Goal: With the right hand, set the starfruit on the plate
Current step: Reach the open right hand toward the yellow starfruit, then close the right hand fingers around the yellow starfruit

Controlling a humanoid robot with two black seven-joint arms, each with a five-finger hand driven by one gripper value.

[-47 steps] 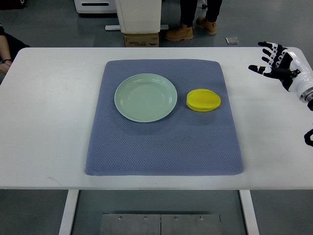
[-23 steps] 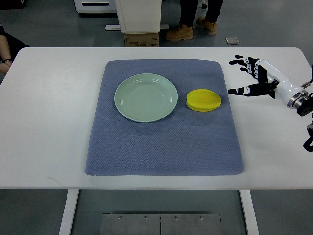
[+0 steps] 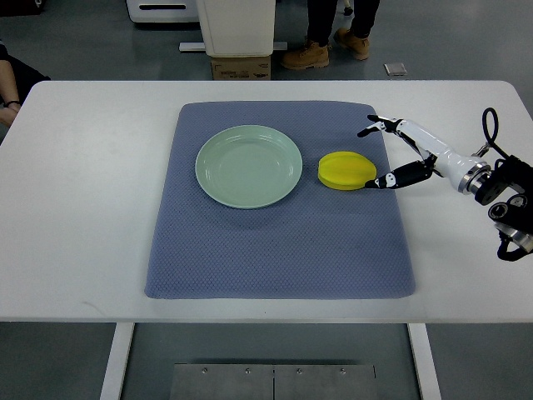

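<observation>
A yellow starfruit [image 3: 346,170] lies on the blue-grey mat [image 3: 280,242], just right of a pale green plate [image 3: 248,165] that holds nothing. My right hand [image 3: 376,157] comes in from the right edge. Its fingers [image 3: 391,127] are spread wide, and its thumb [image 3: 390,179] lies at the starfruit's right side. The hand holds nothing. The left arm does not show.
The mat lies on a white table [image 3: 75,208]. Beyond the far edge stand a cardboard box [image 3: 240,68], a white bin [image 3: 236,25] and a person's boots [image 3: 310,55]. A person's arm [image 3: 10,83] shows at the far left.
My right hand has moved left across the table, from near the right edge to the starfruit's right side, with its fingers still spread.
</observation>
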